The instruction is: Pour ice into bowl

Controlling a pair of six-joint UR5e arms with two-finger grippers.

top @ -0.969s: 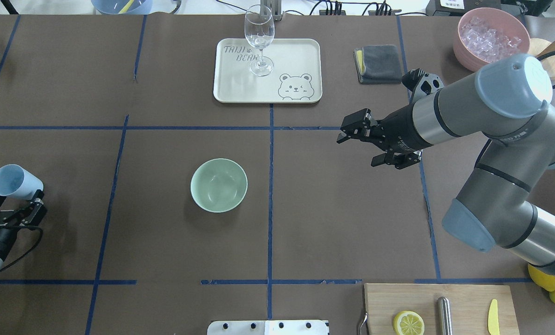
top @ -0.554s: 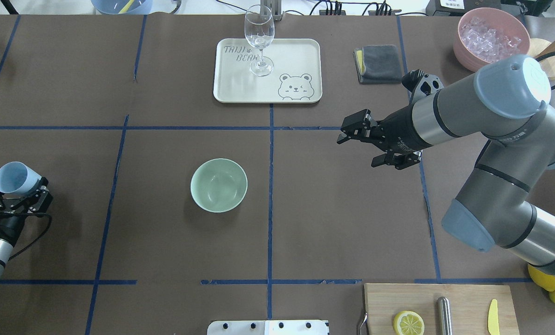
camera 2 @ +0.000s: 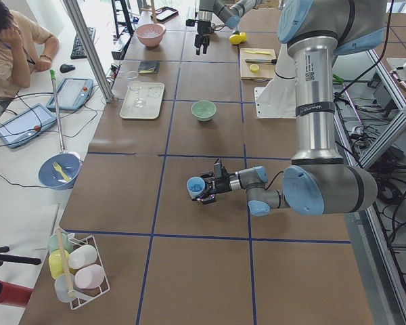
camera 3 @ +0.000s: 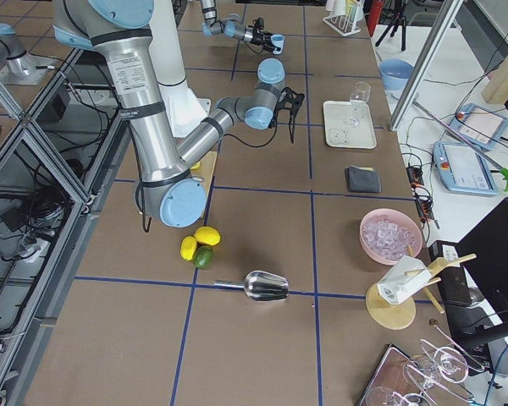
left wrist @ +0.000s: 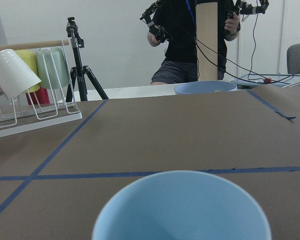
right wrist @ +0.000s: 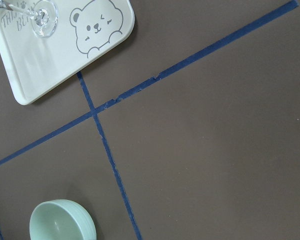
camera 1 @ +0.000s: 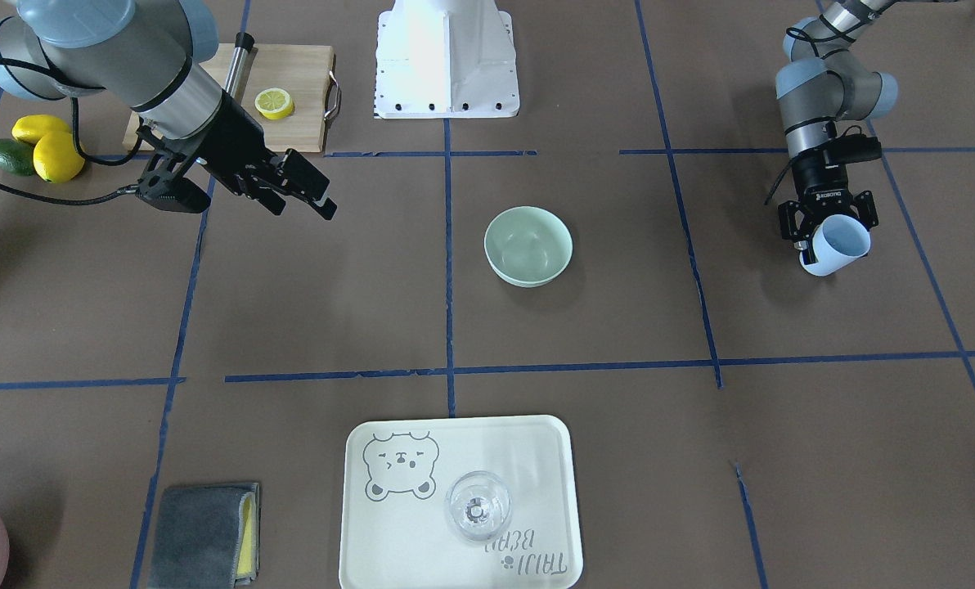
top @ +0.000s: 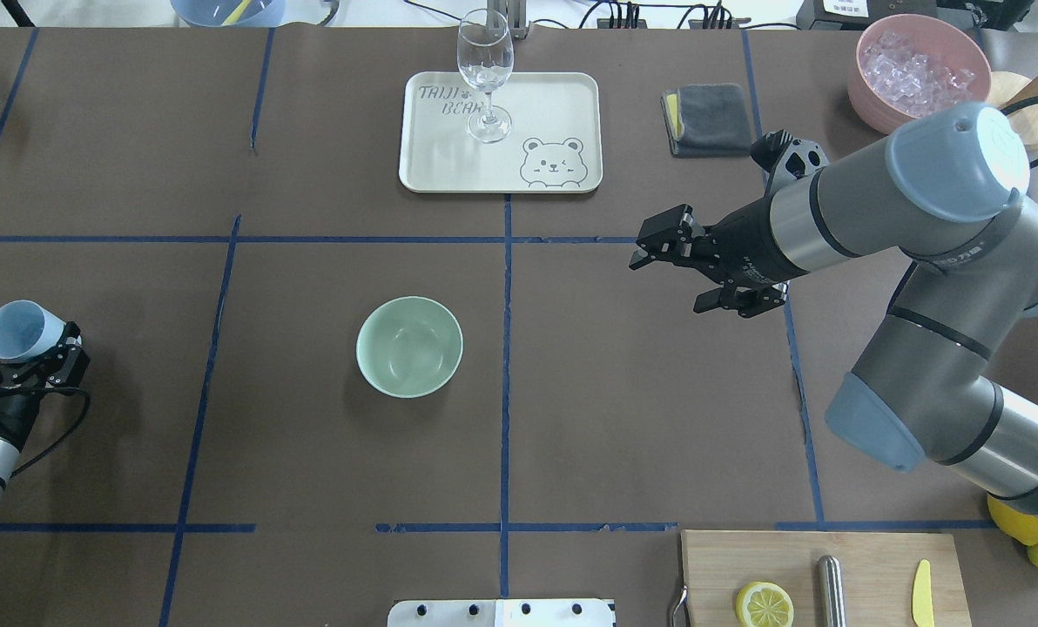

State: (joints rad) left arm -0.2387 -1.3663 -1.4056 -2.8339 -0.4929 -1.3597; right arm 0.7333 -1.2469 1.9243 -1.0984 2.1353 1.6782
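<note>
The pale mint-green bowl (top: 409,347) (camera 1: 528,245) (camera 2: 204,110) (right wrist: 60,222) stands upright left of the table's centre line, and its inside looks bare. My left gripper (top: 30,357) (camera 1: 828,225) is just starting to close around a light blue cup (top: 16,331) (camera 1: 839,244) (left wrist: 180,210) at the far left, well away from the bowl. The cup is tilted with its mouth facing left. No ice shows in the visible part of its inside. Over the right half, my right gripper (top: 645,244) (camera 1: 312,195) hangs open with nothing in it.
A cream tray (top: 554,104) with a wine glass (top: 485,74) sits at the back centre, a grey cloth (top: 708,119) to its right. A pink container (top: 918,70) of crushed ice is back right. A cutting board (top: 867,557) with half a lemon lies front right.
My left gripper and the blue cup drifted slightly right, then back left and a little farther from the robot. The right arm and the bowl have not moved.
</note>
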